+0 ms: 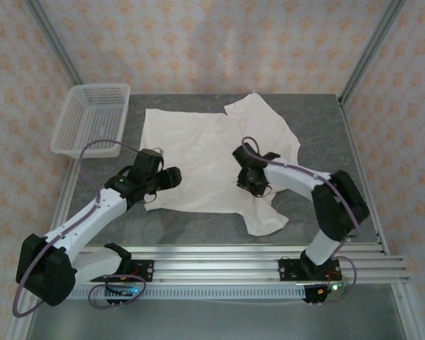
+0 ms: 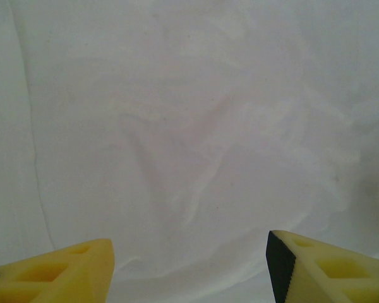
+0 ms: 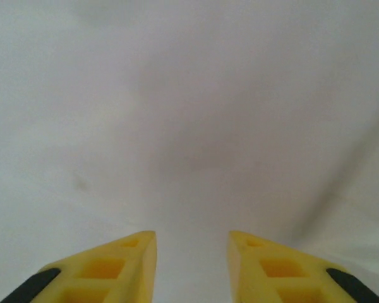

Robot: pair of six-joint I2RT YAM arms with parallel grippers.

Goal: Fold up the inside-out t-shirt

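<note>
The inside-out t-shirt [image 1: 205,152] lies spread on the grey table [image 1: 319,134], off-white and lightly wrinkled, with one sleeve at the back right and a corner hanging toward the front. My left gripper [image 1: 173,177] hovers over the shirt's left front part. In the left wrist view its yellow fingers [image 2: 82,265] stand wide apart above the cloth [image 2: 189,126], so my left gripper [image 2: 189,243] is open and holds nothing. My right gripper [image 1: 249,185] is over the shirt's right front part. From the right wrist camera my right gripper [image 3: 191,235] shows a clear gap with bare cloth [image 3: 189,113] beneath.
A white plastic mesh basket [image 1: 92,117] sits at the table's back left corner, partly over the edge. Metal rails [image 1: 234,258] run along the near edge by the arm bases. Bare grey tabletop lies to the right of the shirt.
</note>
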